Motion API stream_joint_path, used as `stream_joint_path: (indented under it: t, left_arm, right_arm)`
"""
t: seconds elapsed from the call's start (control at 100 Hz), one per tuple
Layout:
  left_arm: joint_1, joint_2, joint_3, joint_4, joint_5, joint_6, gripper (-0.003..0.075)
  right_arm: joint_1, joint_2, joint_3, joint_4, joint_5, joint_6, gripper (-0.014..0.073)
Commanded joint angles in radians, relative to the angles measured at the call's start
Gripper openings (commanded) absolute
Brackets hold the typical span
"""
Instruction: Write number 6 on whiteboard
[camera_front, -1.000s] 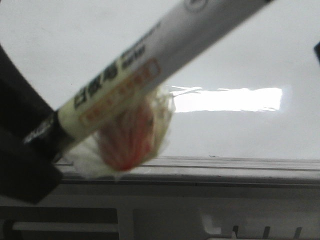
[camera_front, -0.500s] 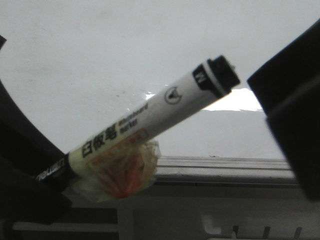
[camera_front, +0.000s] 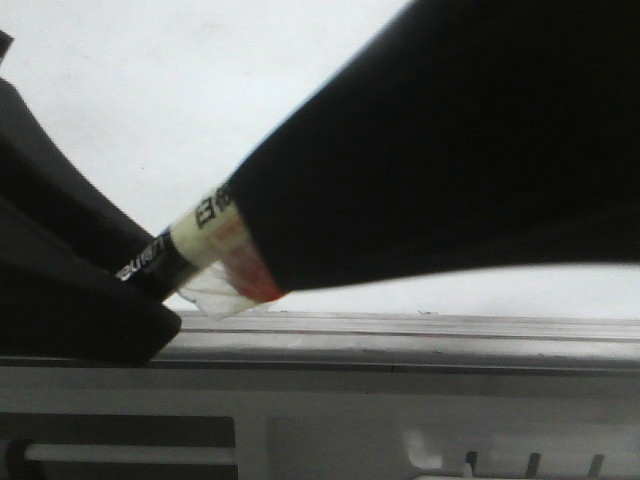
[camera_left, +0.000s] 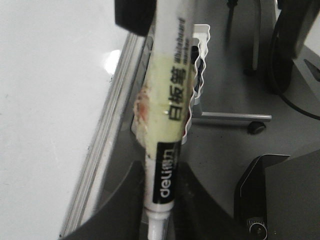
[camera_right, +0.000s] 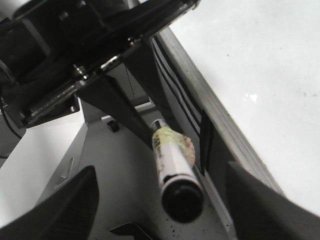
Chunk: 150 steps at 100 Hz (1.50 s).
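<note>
Whiteboard (camera_right: 260, 55): glossy white, lying flat past its grey rim (camera_front: 400, 330); no number 6 on any part in view, so I judge writing hasn't begun.
Marker (camera_left: 170, 100): off the board, just outside the rim, long axis slanting up and away from the left gripper.
Left gripper (camera_left: 157, 210): jaws pinching the marker's lower barrel.
Tail end (camera_right: 182, 200): black, pointing straight at the right gripper.
Right gripper (camera_right: 160, 210): jaws spread wide, one either side of the tail end, not touching.
In the way: the right arm (camera_front: 450, 140) fills the front view, hiding most of the marker.
Key relation: marker axis runs from left jaws into the right jaws' gap; a grip on the tail end looks likely next.
</note>
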Motion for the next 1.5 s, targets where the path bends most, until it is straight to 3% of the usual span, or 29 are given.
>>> stream_joint_path:
  t: [0.0, 0.4, 0.66, 0.76, 1.12, 1.17, 1.24, 1.36, 1.41, 1.46, 1.49]
  left_arm:
    - [0.0, -0.007, -0.025, -0.036, -0.043, 0.0, -0.0019]
    - [0.0, -0.007, -0.025, -0.071, -0.034, 0.0, -0.0019]
    - [0.0, -0.007, -0.025, -0.087, -0.032, 0.0, -0.0019]
    - [0.0, -0.007, -0.025, -0.087, -0.032, 0.0, -0.0019]
    - [0.0, -0.009, -0.025, -0.09, -0.02, 0.0, -0.001]
    - [0.0, -0.009, -0.025, -0.1, -0.02, 0.0, 0.0034]
    - [0.0, -0.011, -0.026, -0.117, -0.02, 0.0, 0.0169]
    - [0.0, -0.013, -0.044, -0.162, -0.02, 0.0, 0.0536]
    - [0.0, -0.027, -0.059, -0.179, -0.02, 0.0, 0.0648]
    - [0.0, -0.045, -0.072, -0.203, -0.026, 0.0, 0.0703]
    - [0.0, -0.059, -0.077, -0.225, -0.03, 0.0, 0.0698]
  right_arm:
    - [0.022, 0.023, -0.036, 0.032, -0.083, -0.011, 0.0479]
    - [0.067, 0.097, -0.038, 0.106, -0.246, -0.011, 0.0452]
    - [0.067, 0.097, -0.038, 0.167, -0.272, -0.011, 0.0043]
    - [0.067, 0.097, -0.038, 0.167, -0.265, -0.011, -0.0074]
    - [0.067, 0.097, -0.038, 0.167, -0.261, -0.011, -0.0071]
    - [0.067, 0.097, -0.038, 0.165, -0.268, -0.011, -0.0071]
    - [0.067, 0.095, -0.038, 0.147, -0.269, -0.011, -0.0071]
    - [0.067, 0.082, -0.038, 0.094, -0.269, -0.011, -0.0071]
    - [0.067, 0.07, -0.038, 0.074, -0.269, -0.011, -0.0071]
    - [0.067, 0.058, -0.038, 0.056, -0.271, -0.011, -0.0071]
    - [0.067, 0.045, -0.038, 0.047, -0.276, -0.011, -0.0071]
